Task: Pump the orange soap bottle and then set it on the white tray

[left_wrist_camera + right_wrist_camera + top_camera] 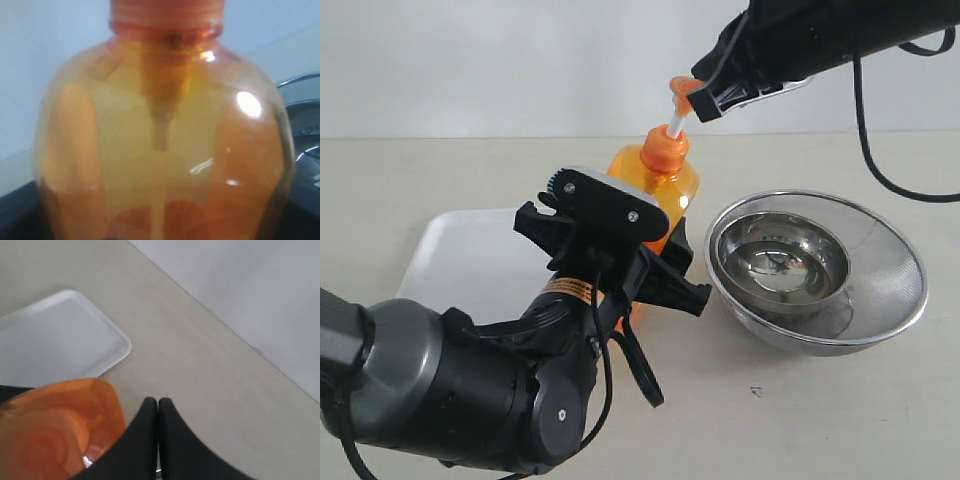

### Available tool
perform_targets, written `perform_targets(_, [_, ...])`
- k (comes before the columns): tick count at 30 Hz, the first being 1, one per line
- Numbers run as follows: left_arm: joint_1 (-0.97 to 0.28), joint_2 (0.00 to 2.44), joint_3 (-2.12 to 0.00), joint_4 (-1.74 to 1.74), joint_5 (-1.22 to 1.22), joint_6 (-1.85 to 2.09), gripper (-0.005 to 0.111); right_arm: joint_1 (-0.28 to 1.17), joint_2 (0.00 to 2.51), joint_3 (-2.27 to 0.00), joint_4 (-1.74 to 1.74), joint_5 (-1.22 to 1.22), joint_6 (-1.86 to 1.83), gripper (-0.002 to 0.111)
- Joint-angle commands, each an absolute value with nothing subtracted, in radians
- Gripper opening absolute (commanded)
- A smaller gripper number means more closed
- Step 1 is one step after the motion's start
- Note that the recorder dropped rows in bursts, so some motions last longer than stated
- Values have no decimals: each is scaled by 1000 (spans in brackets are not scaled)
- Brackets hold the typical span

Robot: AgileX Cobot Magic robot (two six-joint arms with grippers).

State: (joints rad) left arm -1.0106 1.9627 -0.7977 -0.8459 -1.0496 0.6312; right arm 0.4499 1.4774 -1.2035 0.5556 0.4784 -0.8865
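Observation:
The orange soap bottle (665,185) leans to the right between the white tray (460,255) and the steel bowls, and my left gripper (650,262) is shut on its body. It fills the left wrist view as the orange soap bottle (160,140), with a dark finger (20,215) at each lower corner. Its white stem is extended below the orange pump head (682,90). My right gripper (708,103) is shut with nothing in it, its tips against the pump head's top on the right. In the right wrist view the right gripper (158,402) shows beside the pump head (55,435), above the table.
Two round steel bowls, a small one (780,255) nested in a larger one (885,270), stand right of the bottle, close to it; a bowl rim (300,80) shows in the left wrist view. A black cable (880,170) hangs from the right arm.

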Motion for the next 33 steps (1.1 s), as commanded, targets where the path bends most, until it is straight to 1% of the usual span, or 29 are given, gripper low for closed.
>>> perform_targets(1, [-1010,1970,-791,-867,-978,616,5,447,1462,-1209,498,503,-815,0])
perform_targets(6, [-1010,1970,-791,-867,-979,616,5,447,1404,-1209,474,501,-781,0])
perform_targets(17, [-1010,1970,-793,-852,-978,621,5,447,1287,-1209,368,516,-489,0])
perform_targets(24, [-1010,1970,-822,-879,-968,687,5,447,1277,-1209,368,587,-457,0])
perform_targets(33, [-1010,1970,-831,-879,-966,733,5,447,1274,-1209,373,574,-457,0])
